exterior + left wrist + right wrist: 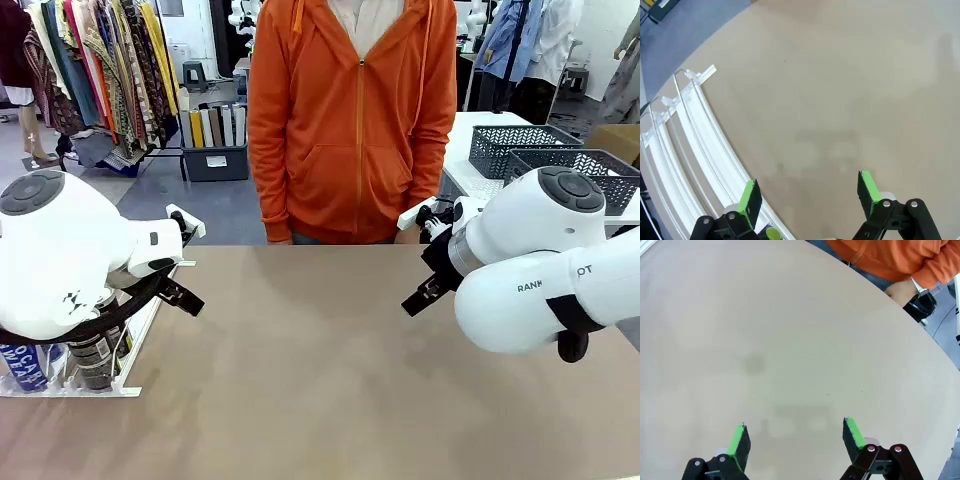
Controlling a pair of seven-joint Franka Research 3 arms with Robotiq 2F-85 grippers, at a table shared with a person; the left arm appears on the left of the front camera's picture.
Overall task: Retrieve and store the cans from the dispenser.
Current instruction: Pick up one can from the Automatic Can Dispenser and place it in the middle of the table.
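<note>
Judged to be at the very beginning: no can lifted yet. Spread apart and empty, the left tool [807, 192], hanging over bare tabletop [840, 100] just beside the white rails of the dispenser [695, 145]. Spread apart and empty too, the right tool [795, 437], over the tabletop's right part.

Counted for sure in the front view, at the dispenser's near end: three cans, one blue can [22, 365] and two dark cans [95, 360], upright, close together. More perhaps hidden behind the left arm; cannot tell.

Next move, probably: lower the left tool around the nearer dark can without pushing its blue neighbour.

Farther: one person [350, 120] in orange at the far edge, then two dark mesh baskets [520, 135] at far right, likely the storing place.
</note>
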